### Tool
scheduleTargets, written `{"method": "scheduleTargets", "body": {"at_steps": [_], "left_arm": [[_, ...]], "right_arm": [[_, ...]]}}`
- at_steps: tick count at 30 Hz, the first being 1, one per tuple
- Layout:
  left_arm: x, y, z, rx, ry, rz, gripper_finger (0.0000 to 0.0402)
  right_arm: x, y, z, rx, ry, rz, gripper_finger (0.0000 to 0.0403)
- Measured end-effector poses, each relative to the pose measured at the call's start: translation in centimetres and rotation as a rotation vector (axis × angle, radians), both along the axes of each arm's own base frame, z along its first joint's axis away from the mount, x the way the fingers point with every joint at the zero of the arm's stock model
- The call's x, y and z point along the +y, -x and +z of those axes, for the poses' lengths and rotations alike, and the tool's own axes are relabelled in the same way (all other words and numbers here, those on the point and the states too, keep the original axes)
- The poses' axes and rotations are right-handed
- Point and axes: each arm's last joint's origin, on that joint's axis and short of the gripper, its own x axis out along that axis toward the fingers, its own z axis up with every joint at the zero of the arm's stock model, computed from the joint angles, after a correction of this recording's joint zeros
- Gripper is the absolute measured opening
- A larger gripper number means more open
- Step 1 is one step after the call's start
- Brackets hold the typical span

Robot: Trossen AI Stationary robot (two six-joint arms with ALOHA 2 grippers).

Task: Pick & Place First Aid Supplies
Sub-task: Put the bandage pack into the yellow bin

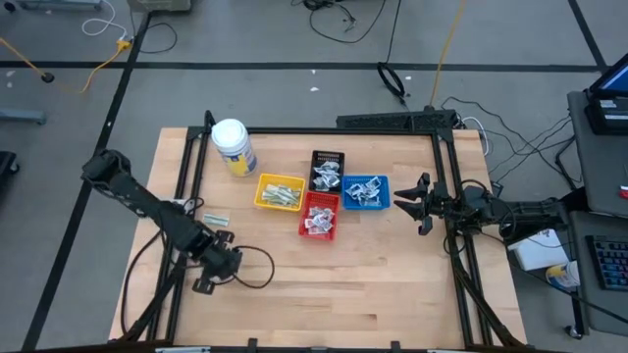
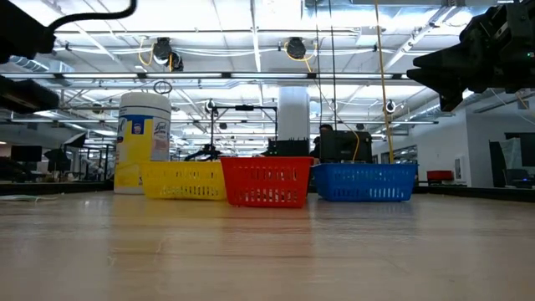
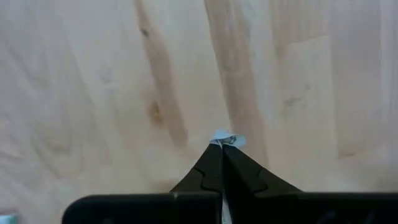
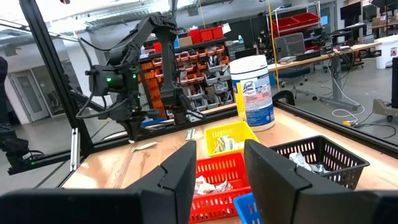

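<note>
My left gripper [image 1: 228, 263] hangs over the table's near left part, pointing down, shut on a small white packet [image 3: 225, 139] with dark print. Only a corner of the packet shows past the fingertips. A loose pale green wrapper [image 1: 215, 218] lies flat on the wood at the left. More packets fill the yellow [image 1: 279, 192], red [image 1: 319, 216], blue [image 1: 366, 192] and black [image 1: 328, 169] trays. My right gripper [image 1: 417, 204] waits open at the table's right side, raised and level. My left gripper pinches the white packet between its two fingertips [image 3: 211, 163], coming from above and pointing down. Only the packet's edge [image 3: 227, 138] peeks out beyond the tips; the fingers hide the rest. The packet looks clear of the wood below.
A white jar with a yellow label [image 1: 233, 147] stands at the back left, behind the yellow tray. A black frame [image 1: 446, 186] runs along the table's edges. Bare wood [image 1: 343, 284] spreads across the near half of the table.
</note>
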Motion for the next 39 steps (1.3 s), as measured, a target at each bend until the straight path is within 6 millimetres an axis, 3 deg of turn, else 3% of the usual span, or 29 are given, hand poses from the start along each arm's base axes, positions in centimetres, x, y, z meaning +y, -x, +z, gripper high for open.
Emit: {"method": "scheduleTargets", "body": {"at_steps": [3, 7, 15, 23, 27, 32, 39], "left_arm": [[0.9, -0.5, 0.1, -0.017, -0.003, -0.019, 0.0002], [3.1, -2.1, 0.4, -0.028, -0.005, 0.092, 0.0001], [10.1, -4.7, 1.7, -0.086, -0.022, 0.351, 0.0001], [16.8, -5.1, 2.2, -0.094, -0.057, 0.621, 0.0001], [18.6, -6.1, 2.7, -0.072, -0.082, 0.592, 0.0001], [20.0, -9.3, 3.5, -0.074, -0.102, 0.534, 0.0001], [21.8, -13.5, 2.7, -0.051, -0.120, 0.431, 0.0000]], "right_arm": [[0.0, 0.0, 0.0, 0.000, 0.000, 0.000, 0.0130], [0.0, 0.0, 0.0, 0.000, 0.000, 0.000, 0.0130], [0.0, 0.0, 0.0, 0.000, 0.000, 0.000, 0.0130], [0.0, 0.0, 0.0, 0.000, 0.000, 0.000, 0.0130], [0.0, 0.0, 0.0, 0.000, 0.000, 0.000, 0.0130], [0.0, 0.0, 0.0, 0.000, 0.000, 0.000, 0.0130], [0.0, 0.0, 0.0, 0.000, 0.000, 0.000, 0.0130]]}}
